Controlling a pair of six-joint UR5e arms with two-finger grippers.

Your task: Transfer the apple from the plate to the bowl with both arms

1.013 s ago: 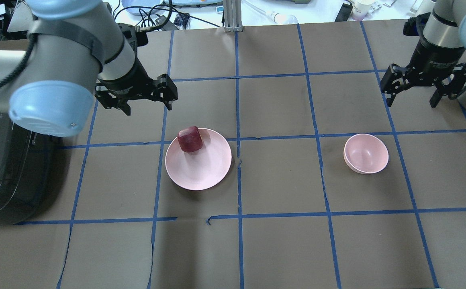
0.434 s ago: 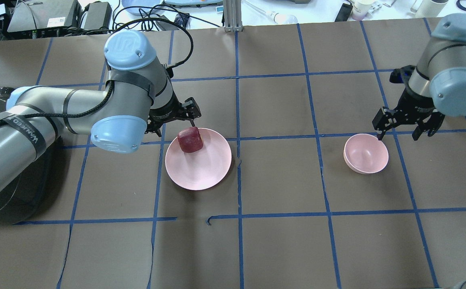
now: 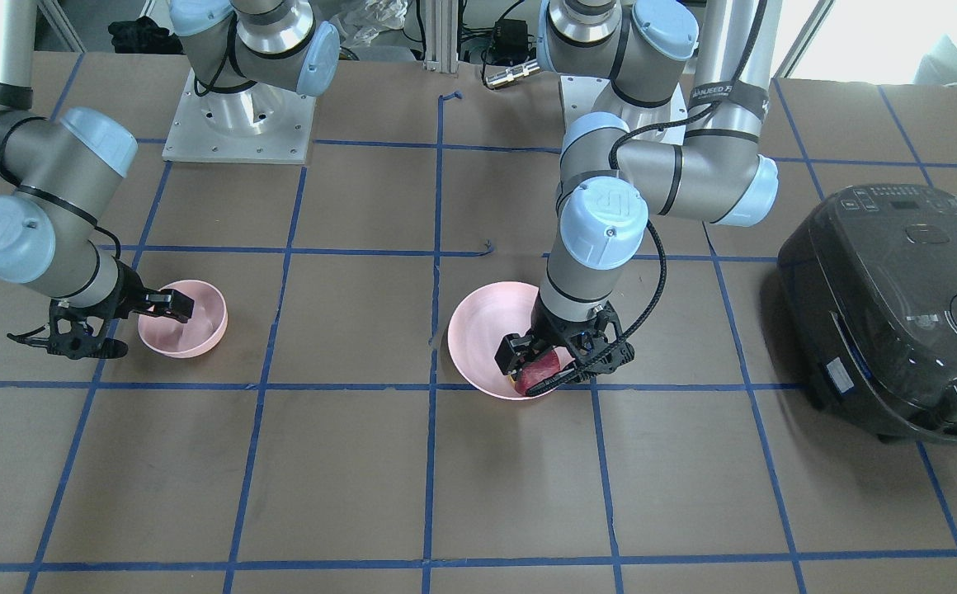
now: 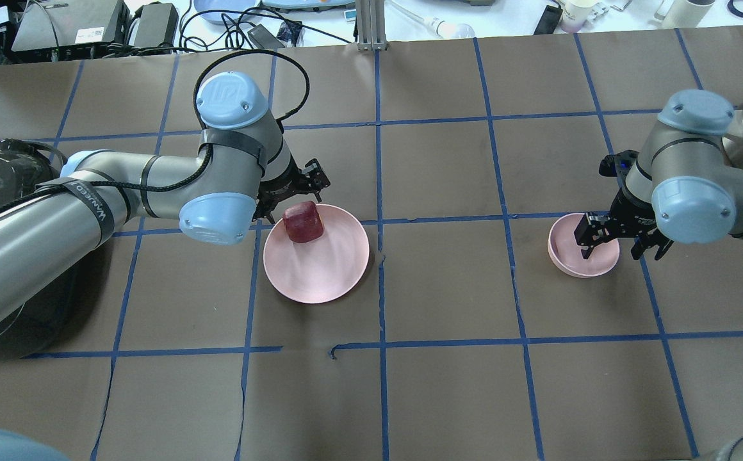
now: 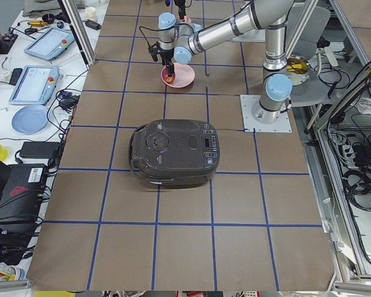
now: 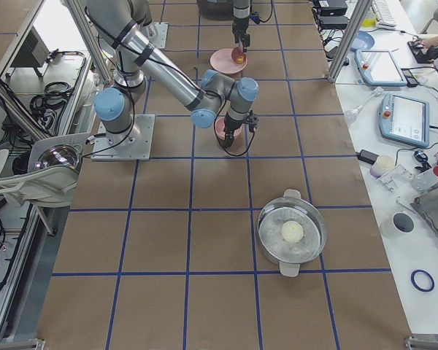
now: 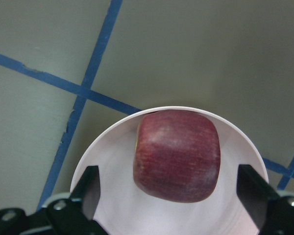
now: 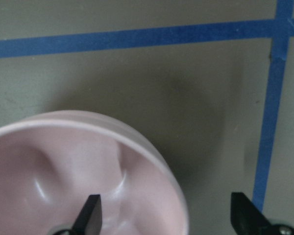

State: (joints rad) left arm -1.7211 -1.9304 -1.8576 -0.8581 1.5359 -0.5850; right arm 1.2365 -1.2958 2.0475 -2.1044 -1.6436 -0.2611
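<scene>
apple [image 4: 302, 222]: sits on plate [image 4: 326, 272], near the rim farthest from the robot | left gripper [image 4: 294, 195]: fingers spread, flanking apple, gaps both sides | right gripper [image 4: 618, 246]: fingers spread astride bowl [image 4: 567, 256] rim, well apart from plate | black rice cooker [image 3: 891, 305]: at table's left end

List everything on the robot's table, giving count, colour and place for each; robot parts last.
apple: one, dark red, on the plate near its rim
plate: one, pale pink, left of centre
bowl: one, pale pink, empty, robot's right side
cooker: one, black, table's left end
lidded pot: one, steel, table's right end
table: one, brown, blue tape grid
left gripper: one, black, open astride the apple
right gripper: one, black, open astride the bowl's rim
</scene>
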